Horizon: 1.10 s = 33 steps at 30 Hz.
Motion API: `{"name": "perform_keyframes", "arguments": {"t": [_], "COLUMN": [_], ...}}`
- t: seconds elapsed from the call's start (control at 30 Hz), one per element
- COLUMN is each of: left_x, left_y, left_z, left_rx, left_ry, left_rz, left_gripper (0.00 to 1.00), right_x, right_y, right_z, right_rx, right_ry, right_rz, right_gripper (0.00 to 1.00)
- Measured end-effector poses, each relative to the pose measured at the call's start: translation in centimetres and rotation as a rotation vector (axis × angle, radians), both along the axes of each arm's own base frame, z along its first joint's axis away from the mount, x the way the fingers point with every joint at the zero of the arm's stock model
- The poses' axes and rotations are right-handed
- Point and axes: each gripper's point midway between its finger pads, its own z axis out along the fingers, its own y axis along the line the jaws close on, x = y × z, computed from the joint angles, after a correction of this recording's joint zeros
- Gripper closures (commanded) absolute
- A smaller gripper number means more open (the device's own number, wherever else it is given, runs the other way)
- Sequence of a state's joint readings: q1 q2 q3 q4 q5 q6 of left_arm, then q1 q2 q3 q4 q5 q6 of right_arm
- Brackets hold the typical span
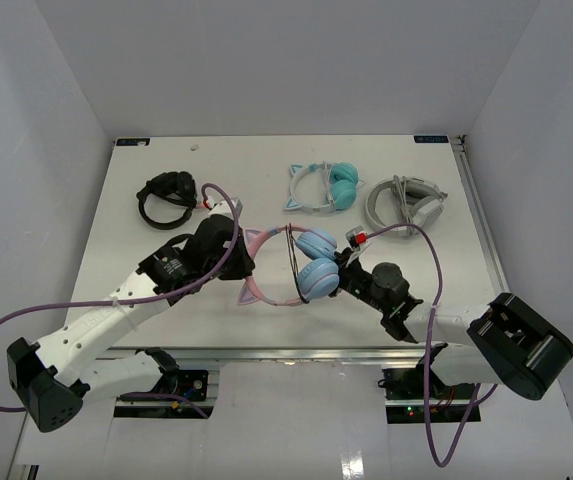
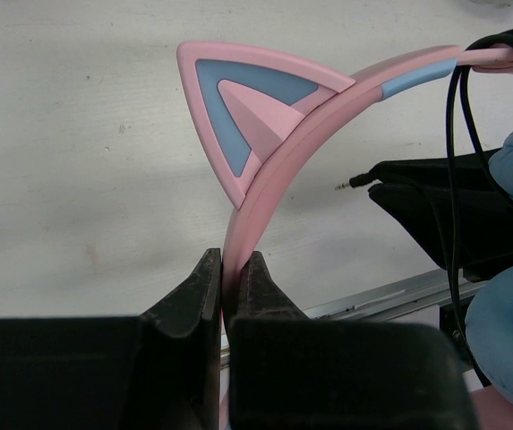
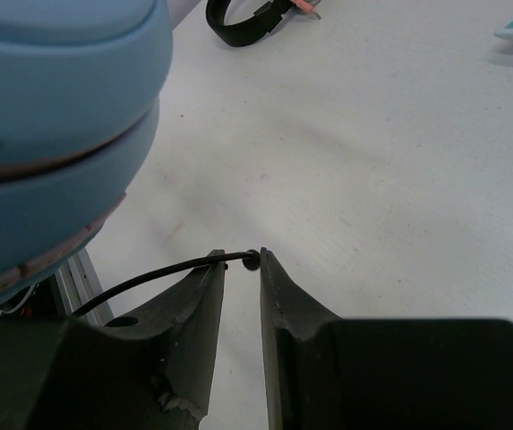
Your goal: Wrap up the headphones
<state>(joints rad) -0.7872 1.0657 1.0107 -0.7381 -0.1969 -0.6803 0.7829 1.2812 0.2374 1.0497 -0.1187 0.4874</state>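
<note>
The headphones have a pink cat-ear headband (image 1: 256, 291), light blue ear cups (image 1: 316, 263) and a thin black cable (image 1: 293, 255). They are held near the table's front middle. My left gripper (image 1: 238, 258) is shut on the headband (image 2: 274, 170) just below a cat ear, as the left wrist view (image 2: 231, 269) shows. My right gripper (image 1: 341, 272) is beside the ear cups (image 3: 50, 116). Its fingertips (image 3: 241, 260) are part open at the plug end of the cable (image 3: 149, 279). The cable loops around the headband (image 2: 457, 134).
Black headphones (image 1: 166, 198) lie at the back left. Teal cat-ear headphones (image 1: 321, 187) and grey-white headphones (image 1: 406, 203) lie at the back right. The metal rail of the table's near edge (image 1: 296, 352) runs just below the held headphones.
</note>
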Motion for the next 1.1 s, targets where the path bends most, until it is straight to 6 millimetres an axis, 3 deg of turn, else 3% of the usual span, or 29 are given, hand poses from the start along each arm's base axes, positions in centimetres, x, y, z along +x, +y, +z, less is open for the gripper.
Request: {"name": "perform_keyframes", "arguments": {"t": [0.4,0.8,0.97,1.1], "left_x": [-0.1,0.7,1.3,2.2], "left_y": [-0.4,-0.5,0.2,1.2], "left_z": [-1.3,-2.5,-2.9,-2.3], "left_rx": [0.014,0.051,0.113,0.165], "left_ry": [0.008,0.027,0.048,0.046], "left_rz": [-0.045,-0.028,0.010,0.063], "left_gripper": [1.00,1.00,1.00,1.00], "right_x": [1.0,1.1,1.7,0.3], "right_y": [-0.9,-1.0,-1.9,-2.8], "right_z": [-0.1,-1.6,-2.1,-3.1], "right_rx": [0.007,0.028,0.049,0.049], "right_ry": [0.015,0.134,0.201,0.210], "right_rz": [-0.018,-0.027,-0.079,-0.068], "right_gripper": [0.71,0.66,0.49,0.39]}}
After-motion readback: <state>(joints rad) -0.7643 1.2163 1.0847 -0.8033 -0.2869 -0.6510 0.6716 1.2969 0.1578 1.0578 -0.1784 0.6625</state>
